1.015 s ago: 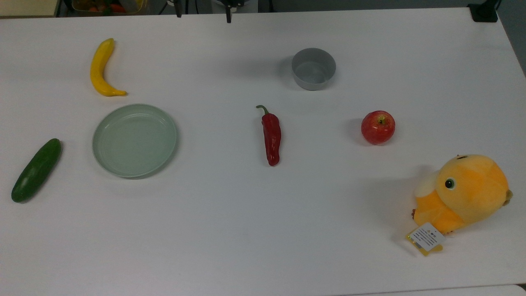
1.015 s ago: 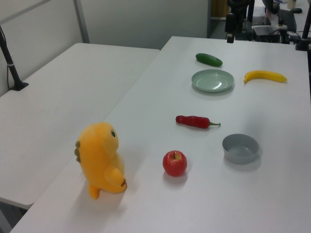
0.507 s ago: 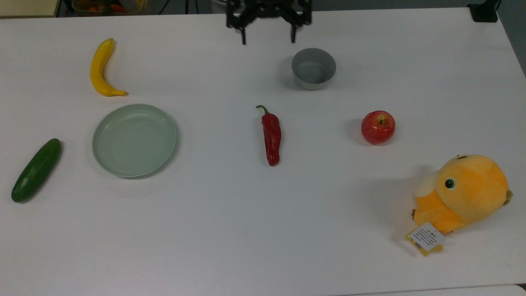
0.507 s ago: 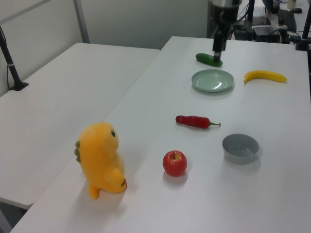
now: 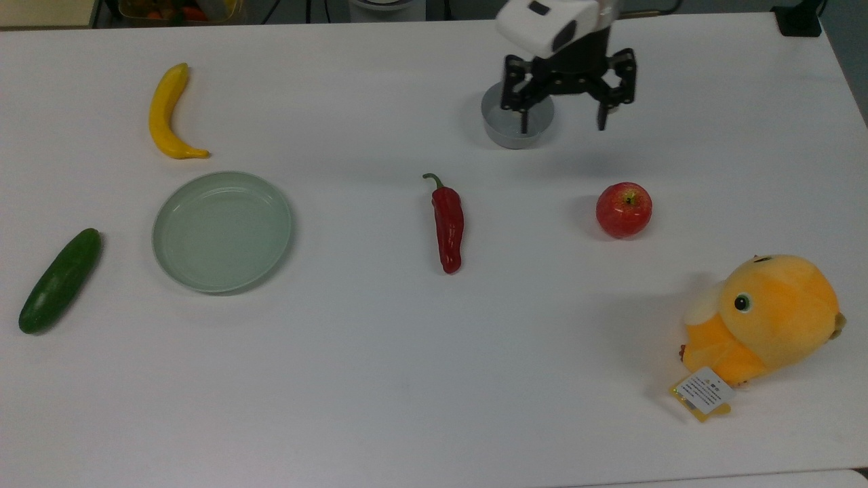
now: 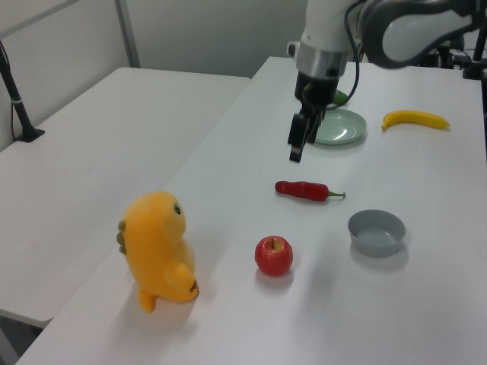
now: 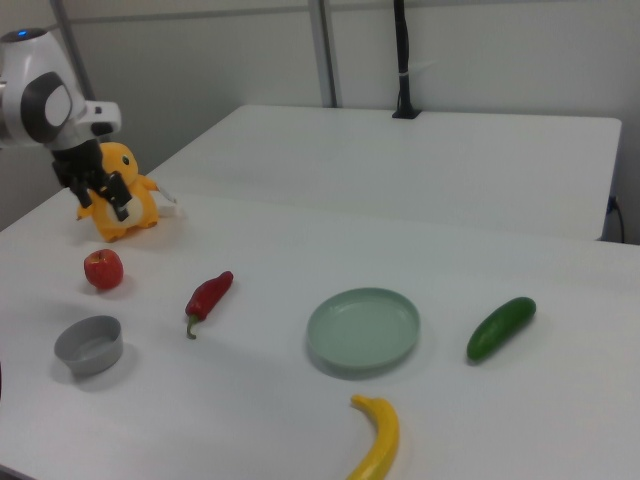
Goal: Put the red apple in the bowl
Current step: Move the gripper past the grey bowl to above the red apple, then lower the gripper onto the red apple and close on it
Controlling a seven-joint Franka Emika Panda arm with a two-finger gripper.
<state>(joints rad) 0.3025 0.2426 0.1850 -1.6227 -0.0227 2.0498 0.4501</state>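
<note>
Hovering open gripper (image 5: 562,127), apple (image 5: 624,209) untouched

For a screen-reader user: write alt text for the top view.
A robot gripper hangs open above a white table, partly over a small grey bowl, with a red apple lying apart from both. Also on the table: a red chili pepper, green plate, banana, cucumber and orange plush toy.
</note>
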